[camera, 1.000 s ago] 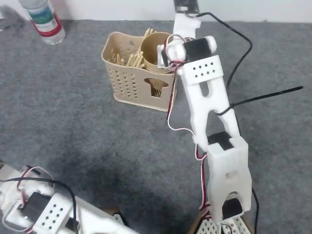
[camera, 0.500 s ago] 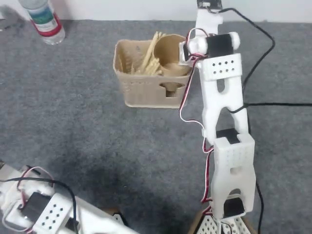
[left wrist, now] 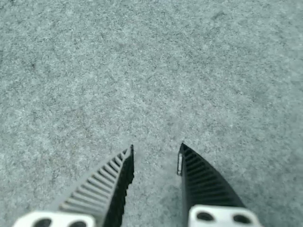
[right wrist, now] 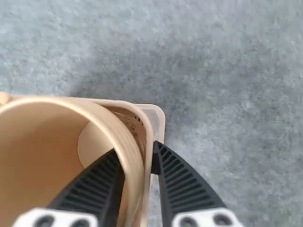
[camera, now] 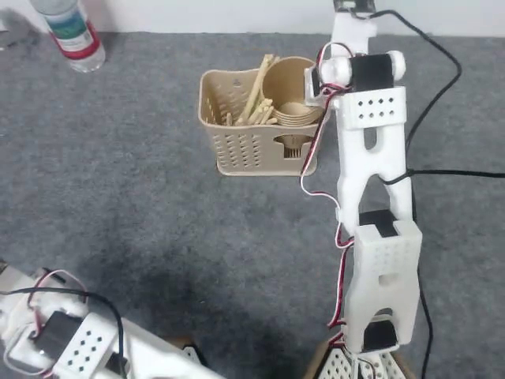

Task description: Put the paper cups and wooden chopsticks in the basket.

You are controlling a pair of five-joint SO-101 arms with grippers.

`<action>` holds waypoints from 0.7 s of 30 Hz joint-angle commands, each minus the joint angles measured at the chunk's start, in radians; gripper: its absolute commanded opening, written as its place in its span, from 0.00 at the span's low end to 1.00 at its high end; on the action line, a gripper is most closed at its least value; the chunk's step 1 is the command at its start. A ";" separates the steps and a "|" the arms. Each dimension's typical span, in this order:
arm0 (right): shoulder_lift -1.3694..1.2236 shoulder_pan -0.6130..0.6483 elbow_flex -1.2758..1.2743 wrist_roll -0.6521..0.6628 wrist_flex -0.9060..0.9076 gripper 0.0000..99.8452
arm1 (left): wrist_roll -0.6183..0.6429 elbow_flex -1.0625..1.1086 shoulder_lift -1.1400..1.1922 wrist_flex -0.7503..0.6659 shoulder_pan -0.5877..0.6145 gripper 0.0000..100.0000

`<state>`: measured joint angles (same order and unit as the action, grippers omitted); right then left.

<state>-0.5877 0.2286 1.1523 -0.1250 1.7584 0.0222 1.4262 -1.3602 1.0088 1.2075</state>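
Note:
A beige slotted basket (camera: 252, 150) stands on the grey carpet at the far middle. It holds stacked paper cups (camera: 288, 83) and several wooden chopsticks (camera: 256, 87) leaning inside. My right gripper (right wrist: 136, 150) is shut on the rim of the top paper cup (right wrist: 47, 151), right against the basket's corner wall (right wrist: 156, 116). One finger is inside the cup and the other is outside the wall. My left gripper (left wrist: 156, 149) hangs open over bare carpet with nothing between its fingers.
A clear plastic bottle (camera: 71, 28) with a red label stands at the far left corner. The left arm's white body (camera: 71, 339) sits at the near left edge. The right arm (camera: 375, 197) stretches up the right side, trailing black cables.
The basket, with the cups and chopsticks in it, has slid to the right along with my right gripper and arm. The left arm has not moved.

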 commanded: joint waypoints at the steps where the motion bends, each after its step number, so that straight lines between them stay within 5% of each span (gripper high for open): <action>1: 0.090 -0.012 -0.011 0.005 0.036 0.01 | 0.011 -0.005 -0.012 0.000 0.000 0.15; 10: 0.101 -0.073 -0.011 0.014 0.036 0.03 | 0.011 -0.005 -0.012 0.000 -0.005 0.15; 18: 0.269 -0.045 -0.029 0.040 0.038 0.40 | 0.011 -0.005 -0.012 0.000 -0.002 0.15; 21: 0.343 -0.024 -0.029 0.040 0.038 0.43 | 0.011 -0.005 -0.012 0.000 -0.002 0.15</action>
<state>-0.3621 0.1780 1.1185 -0.0744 1.7584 0.0222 1.4262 -1.3602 1.0088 1.2075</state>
